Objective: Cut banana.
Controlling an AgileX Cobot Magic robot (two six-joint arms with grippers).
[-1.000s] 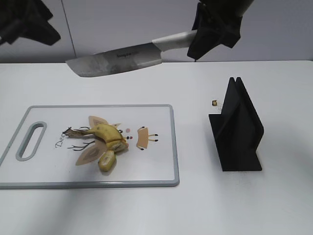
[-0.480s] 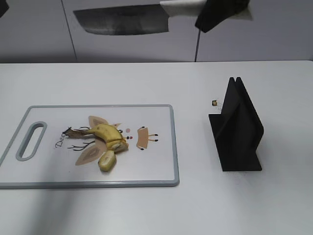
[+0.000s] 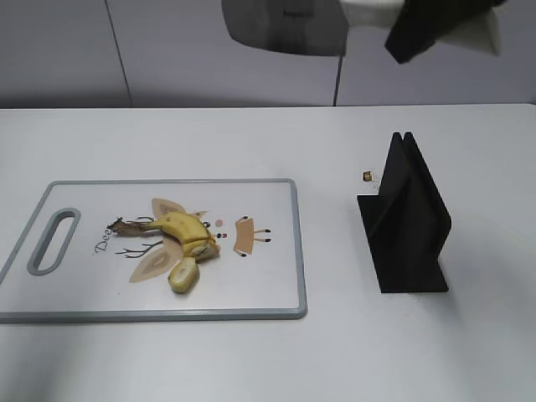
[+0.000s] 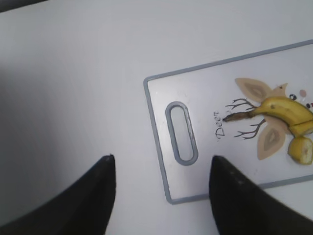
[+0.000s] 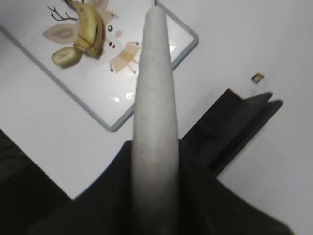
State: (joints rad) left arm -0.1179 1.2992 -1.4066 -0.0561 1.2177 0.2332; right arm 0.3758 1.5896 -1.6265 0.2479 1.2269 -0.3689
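Currently, the left gripper (image 4: pixel 161 196) is hovering with its jaws spread wide and holding nothing, above the handle end of the cutting board (image 3: pixel 268 289). The banana (image 3: pixel 184 228) is lying near the middle of the board, stem pointing left, with two small loose end chunks (image 3: pixel 182 275) touching or just beside its cut end. Further right, the right gripper (image 3: pixel 435 25) is gripping the pale handle of the knife (image 3: pixel 289 25) high above the table, blade pointing left. The black knife stand (image 3: pixel 406 222) is standing well apart from the board. Judged from this layout, two cuts are done. Depending on intent, the next move calls for lowering the blade squarely over the banana for another slice or aligning it with the stand's slot.
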